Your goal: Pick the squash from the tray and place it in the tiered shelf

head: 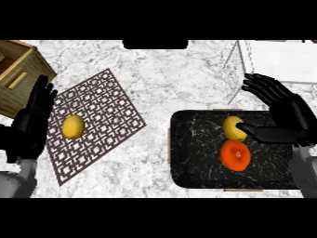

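Squash [233,128]: pale yellow, smooth, oval; it lies in the tray's upper middle, its long axis running roughly up and down the head view; just below it, close or touching, sits a round orange-red fruit [235,155] with a small dimple at its centre.

Tray [195,153]: dark and glossy with pale marbling, rounded corners, a raised rim; it rests on the counter in front of my right arm.

My right hand [289,122]: over the tray's right side; fingers close together and straight, pointing up and left; my thumb reaches left and meets the squash's right flank; nothing is clasped yet.

Key relation: the squash lies directly left of my palm, beside the thumb; my right hand is by far the nearer one; I judge the fingers need to curl over across its short width.

My left hand [30,122]: open and resting at the left edge, fingers up; well apart from the tray.

Tiered shelf [284,60]: white, thin-framed, flat-topped, at upper right, beyond the tray.

Other things: a brown latticed mat [113,100] carrying a yellow lemon-like fruit [74,127]; a wooden crate [9,69] at upper left; grey-white marbled counter [175,69].
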